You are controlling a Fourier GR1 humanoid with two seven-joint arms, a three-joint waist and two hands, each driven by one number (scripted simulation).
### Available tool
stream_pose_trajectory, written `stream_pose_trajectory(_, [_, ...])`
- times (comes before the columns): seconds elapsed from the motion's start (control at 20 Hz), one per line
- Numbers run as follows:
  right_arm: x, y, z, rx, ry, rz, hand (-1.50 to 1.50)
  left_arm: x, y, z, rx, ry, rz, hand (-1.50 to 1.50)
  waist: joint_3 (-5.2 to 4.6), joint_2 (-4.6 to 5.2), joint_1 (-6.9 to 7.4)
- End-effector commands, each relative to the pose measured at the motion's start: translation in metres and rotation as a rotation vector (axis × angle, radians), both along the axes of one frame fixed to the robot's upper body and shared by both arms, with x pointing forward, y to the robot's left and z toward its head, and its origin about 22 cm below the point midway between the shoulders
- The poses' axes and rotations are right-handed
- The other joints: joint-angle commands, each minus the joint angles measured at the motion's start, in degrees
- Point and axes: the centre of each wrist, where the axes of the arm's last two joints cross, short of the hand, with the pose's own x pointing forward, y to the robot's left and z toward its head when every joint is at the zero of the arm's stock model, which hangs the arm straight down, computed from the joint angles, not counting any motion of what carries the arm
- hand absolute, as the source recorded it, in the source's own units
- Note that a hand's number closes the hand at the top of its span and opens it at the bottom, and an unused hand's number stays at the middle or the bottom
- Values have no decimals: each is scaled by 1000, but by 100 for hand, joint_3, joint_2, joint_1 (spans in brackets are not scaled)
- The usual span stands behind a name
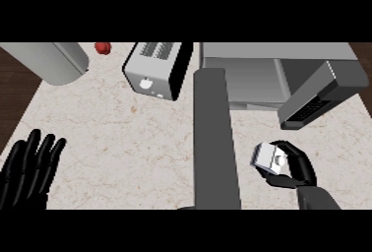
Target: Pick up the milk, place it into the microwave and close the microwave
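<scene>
Right robot hand: black fingers and thumb curled round a small white milk carton, which is held near the swung-open dark door of the grey box-shaped microwave. The carton is partly covered by fingers; contact with the surface cannot be told. Left robot hand: spread, resting at lower left. Pale marbled stone worktop; silver toaster set at the back.

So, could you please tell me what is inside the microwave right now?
The part of the microwave interior that shows is bare grey, with no milk in it. Its top and open door cover the rest. The milk is outside, in the right hand.
</scene>
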Motion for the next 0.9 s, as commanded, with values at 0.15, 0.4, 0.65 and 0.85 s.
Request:
stream_pose_trajectory(0.15, [-33,19,-20,149,-153,91,150,-5,-1,-7,11,28,32,-150,3,-21,-83])
stream_pose_trajectory(0.4, [-47,11,-20,169,-178,11,150,-7,2,1,9,13,30,-150,-3,-34,-119])
stream_pose_trajectory(0.65, [-54,28,-6,132,-167,16,150,-6,27,-16,-12,21,40,-150,-18,-55,-173])
stream_pose_trajectory(0.85, [-31,64,13,95,-196,-34,150,-7,7,-15,-11,40,50,-150,-9,-39,-125])
